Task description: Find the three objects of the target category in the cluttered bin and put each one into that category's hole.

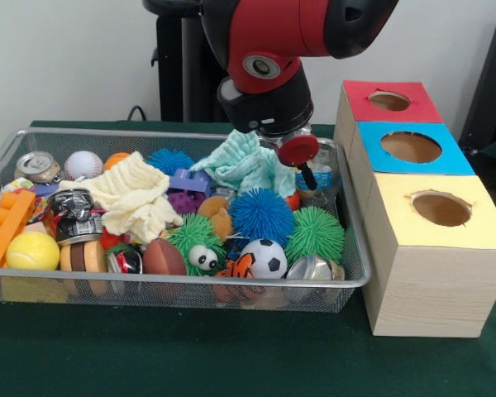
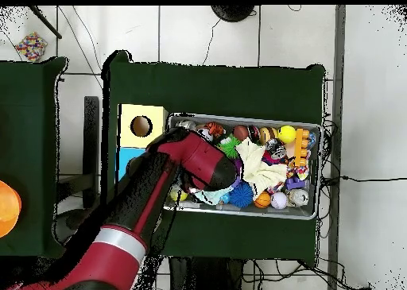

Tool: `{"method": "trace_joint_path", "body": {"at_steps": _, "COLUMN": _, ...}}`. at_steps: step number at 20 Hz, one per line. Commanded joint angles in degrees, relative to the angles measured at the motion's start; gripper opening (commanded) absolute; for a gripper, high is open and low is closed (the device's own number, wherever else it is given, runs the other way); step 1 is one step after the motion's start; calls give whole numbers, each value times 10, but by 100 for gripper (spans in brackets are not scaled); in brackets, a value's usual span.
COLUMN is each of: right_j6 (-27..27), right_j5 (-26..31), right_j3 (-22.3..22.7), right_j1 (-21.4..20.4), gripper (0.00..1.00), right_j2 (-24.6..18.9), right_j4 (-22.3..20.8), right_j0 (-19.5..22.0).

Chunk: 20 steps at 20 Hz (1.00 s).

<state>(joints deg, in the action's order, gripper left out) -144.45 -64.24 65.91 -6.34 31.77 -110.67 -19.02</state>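
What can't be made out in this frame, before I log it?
- Pincer: front view shows only a red disc and a dark tip under the wrist; open or shut unclear. Overhead, the arm covers it.
- Red and blue boxes: overhead, the arm hides most of them; only the yellow box shows whole.
- Bin contents under the cloths: buried in both views.
- Target category: nothing shows it.

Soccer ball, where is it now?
Front view: the soccer ball sits at the bin's near wall, right of center, between the orange toy and a shiny can.
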Motion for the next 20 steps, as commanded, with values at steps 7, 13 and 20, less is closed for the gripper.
{"method": "trace_joint_path", "body": {"at_steps": 7, "right_j6": 86, "right_j5": 8, "right_j3": 23, "right_j1": 45, "gripper": 100, "right_j2": -140, "right_j4": 39, "right_j0": 35}}
{"method": "trace_joint_path", "body": {"at_steps": 13, "right_j6": 80, "right_j5": 10, "right_j3": 23, "right_j1": 46, "gripper": 0, "right_j2": -139, "right_j4": 33, "right_j0": 33}}
{"method": "trace_joint_path", "body": {"at_steps": 20, "right_j6": 81, "right_j5": 10, "right_j3": 23, "right_j1": 45, "gripper": 0, "right_j2": -140, "right_j4": 32, "right_j0": 33}}
